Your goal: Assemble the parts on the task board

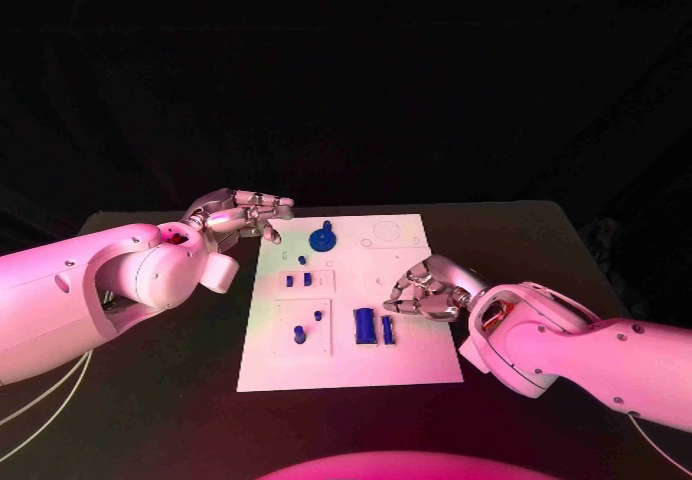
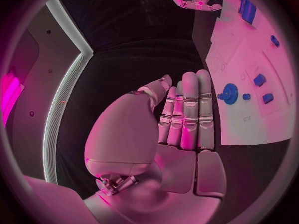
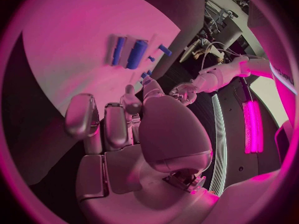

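Board (image 1: pixel 353 360) mid-table. Gear (image 1: pixel 323 239) stands near its far edge; two small blocks (image 1: pixel 297 281) below it, two pegs (image 1: pixel 307 328) and two bars (image 1: pixel 375 326) toward the near half.

Left hand (image 1: pixel 242 213) hovers off the far-left corner — fingers straight, pressed together, holding nothing. Right hand (image 1: pixel 423 291) hangs over the right edge, fingers curled, nothing seen in them.

Which step is in hand — cannot tell; parts may be seated or loose.

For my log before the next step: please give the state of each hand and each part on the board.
Left hand: open, holding nothing, at the board's far left corner.
Right hand: fingers curled, holding nothing, over the board's right edge.
Blue gear: on the board.
Blue blocks: standing upright, side by side.
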Available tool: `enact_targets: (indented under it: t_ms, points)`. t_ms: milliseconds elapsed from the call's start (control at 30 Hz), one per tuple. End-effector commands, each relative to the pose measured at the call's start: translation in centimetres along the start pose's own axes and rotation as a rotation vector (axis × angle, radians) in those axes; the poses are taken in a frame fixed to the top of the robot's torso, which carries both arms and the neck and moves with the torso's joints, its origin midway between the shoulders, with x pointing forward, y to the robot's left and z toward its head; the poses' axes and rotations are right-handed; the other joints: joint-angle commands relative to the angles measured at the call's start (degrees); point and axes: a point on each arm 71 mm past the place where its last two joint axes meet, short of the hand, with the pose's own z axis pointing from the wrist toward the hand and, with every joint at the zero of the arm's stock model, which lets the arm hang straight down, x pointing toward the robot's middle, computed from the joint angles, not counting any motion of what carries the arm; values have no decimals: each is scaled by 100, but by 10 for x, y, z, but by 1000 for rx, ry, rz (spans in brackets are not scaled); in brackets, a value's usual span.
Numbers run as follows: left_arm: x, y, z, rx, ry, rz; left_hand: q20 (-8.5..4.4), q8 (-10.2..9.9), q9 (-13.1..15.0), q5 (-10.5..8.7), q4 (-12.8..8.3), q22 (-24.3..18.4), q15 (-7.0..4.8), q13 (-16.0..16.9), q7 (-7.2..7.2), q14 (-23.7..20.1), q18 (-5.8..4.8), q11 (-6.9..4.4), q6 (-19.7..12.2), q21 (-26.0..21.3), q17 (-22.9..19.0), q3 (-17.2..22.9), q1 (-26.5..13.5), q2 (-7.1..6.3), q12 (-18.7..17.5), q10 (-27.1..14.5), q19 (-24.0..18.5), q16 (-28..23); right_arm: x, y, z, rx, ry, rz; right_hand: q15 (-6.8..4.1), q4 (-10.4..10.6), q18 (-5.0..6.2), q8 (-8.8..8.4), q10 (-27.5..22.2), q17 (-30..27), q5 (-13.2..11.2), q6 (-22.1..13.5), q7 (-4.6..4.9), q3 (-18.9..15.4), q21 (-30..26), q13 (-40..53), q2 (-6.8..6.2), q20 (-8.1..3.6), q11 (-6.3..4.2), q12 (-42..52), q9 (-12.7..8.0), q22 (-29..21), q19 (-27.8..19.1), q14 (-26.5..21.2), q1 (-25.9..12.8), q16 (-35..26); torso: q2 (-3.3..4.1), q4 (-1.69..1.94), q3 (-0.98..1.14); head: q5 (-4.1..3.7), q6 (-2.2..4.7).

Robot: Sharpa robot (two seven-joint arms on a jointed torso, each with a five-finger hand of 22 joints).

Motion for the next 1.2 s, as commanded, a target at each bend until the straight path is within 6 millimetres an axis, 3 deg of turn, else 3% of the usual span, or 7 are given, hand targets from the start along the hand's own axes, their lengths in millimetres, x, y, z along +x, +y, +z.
enact_targets:
  t_ms: [33,300,433,767,1033,1067,1200]
  points:
    - [3,1,2,7,12,-72,41,-12,-6,-6,24,-13,25,9,-4,-45,70,-4,-32,-27,-10,-72,-19,-41,27,-39,16,-21,-10,5,4,-95,-27,255,55,-28,208,-89,-664,-883,-1,-233,65,-18,-1165,-757,43,61,83,-1087,-14,229,-507,-320,179,-814,-94,-21,-17,9,29]
    - [10,8,16,25,-9,-118,191,-34,-20,-25,152,-401,191,-21,20,-938,20,61,-149,-754,-455,-261,-102,-33,39,-224,-624,-917,-38,-8,31,-131,-53,488,428,-95,525,-404,-1203,-3230,-484,-553,419,321,-4143,-2837,263,378,381,-3094,-447,-1415,-1822,-1485,964,-3895,-337,-43,-81,39,174]
    - [7,10,27,40,-43,-149,748,-85,-29,-4,201,-1431,554,-256,59,-1433,-194,307,-660,-2514,-1179,-428,-19,-60,-186,-689,-1810,-2462,-55,-17,50,-169,-115,551,562,-42,528,-695,-777,-3974,-425,-341,471,666,-4842,-4170,39,527,463,-4009,-849,-2121,-2076,-1598,1301,-5146,-443,-85,-109,93,319]
    - [-6,14,54,114,-144,-153,1079,4,-42,-15,240,-2192,848,-420,-37,-1868,-93,501,-579,-3637,-1861,-669,121,119,-457,-918,-1823,-3940,-87,-38,95,-199,-238,560,1037,80,495,-996,-789,-5190,-427,-310,578,1259,-5891,-5749,-191,1072,811,-4988,-1524,-3507,-2860,-2396,1136,-6723,-626,-128,-83,200,505]
    - [-6,17,60,160,-197,-142,1078,-88,-38,-15,261,-2374,916,-413,-74,-1862,-117,569,-583,-3891,-2089,-858,148,178,-645,-939,-1673,-4285,-89,-39,105,-203,-223,589,1088,-62,529,-984,-821,-5652,-451,-287,656,1285,-5886,-6186,-175,1151,860,-4997,-1825,-4297,-2878,-2312,821,-6774,-612,-126,-46,281,530]
    - [-4,20,60,96,-151,-137,576,-487,-412,-297,-57,-2811,602,-772,-345,-3445,-357,192,-2236,-4148,-2532,-1318,-2271,330,-1177,-2632,-2995,-4448,-90,-43,103,-153,-263,538,858,-409,148,-1350,-2720,-5877,-949,-1986,287,1053,-6241,-6557,239,718,574,-5354,-2090,-5225,-4386,-4137,-1697,-7133,-605,-117,-66,249,508]
    - [-2,22,58,99,-161,-132,449,-487,-412,-297,-57,-2811,533,-772,-426,-3828,-394,131,-2661,-4242,-2532,-1474,-2887,799,-1177,-3067,-3298,-4876,-87,-41,101,-155,-273,561,789,-513,148,-1350,-3209,-5971,-1091,-2414,204,987,-6241,-6557,239,599,511,-5354,-2185,-5533,-4731,-4576,-2411,-7133,-608,-86,-61,236,567]
